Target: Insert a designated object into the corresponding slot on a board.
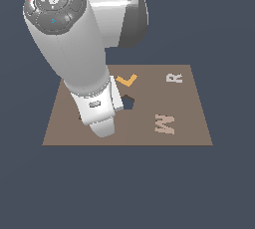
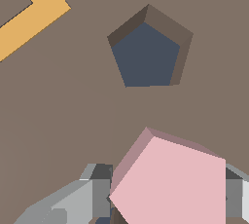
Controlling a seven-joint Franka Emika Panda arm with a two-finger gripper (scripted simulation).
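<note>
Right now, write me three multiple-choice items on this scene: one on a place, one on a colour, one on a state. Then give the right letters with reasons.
1. Where is the pentagon hole on the board?
A. beside the orange L
B. beside the R
C. off the board

2. What colour is the pentagon block?
A. orange
B. pale pink
C. green

3. How does the block stand?
A. seated in the hole
B. lying loose on the board
C. between the fingers, apart from the hole

Answers: 1 A, the exterior view shows the hole just under the L. 2 B, the wrist view shows it pink. 3 C, grey fingers flank the block and the hole is empty.
</note>
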